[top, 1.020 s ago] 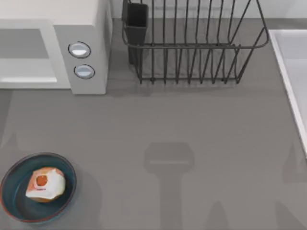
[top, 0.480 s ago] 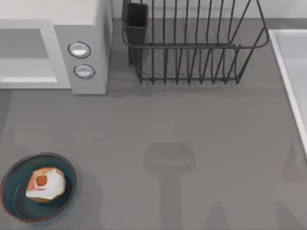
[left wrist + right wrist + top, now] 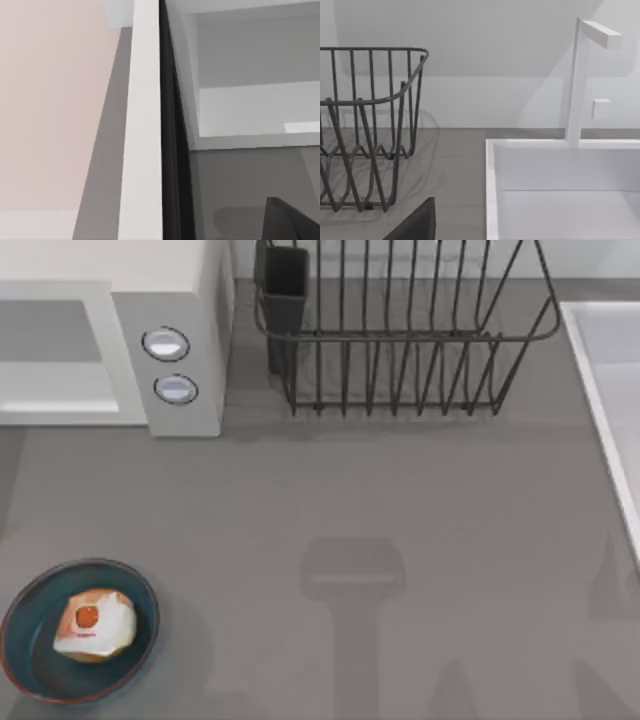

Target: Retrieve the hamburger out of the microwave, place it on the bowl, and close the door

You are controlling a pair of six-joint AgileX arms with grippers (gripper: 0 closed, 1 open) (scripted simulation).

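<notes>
The hamburger [image 3: 93, 624] sits in the bowl [image 3: 30, 665]. The microwave [image 3: 165, 300] looks open; its door [image 3: 142, 150] needs shutting. I cannot tell either hand's grip.

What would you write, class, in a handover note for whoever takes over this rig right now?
Left gripper: beside the open door's edge; grip unreadable.
Right gripper: parked near the dish rack; grip unreadable.
Hamburger sits in the bowl, at the top view's lower left.
Microwave stands open.
Done: retrieval, placing.
Left: close the door.
</notes>
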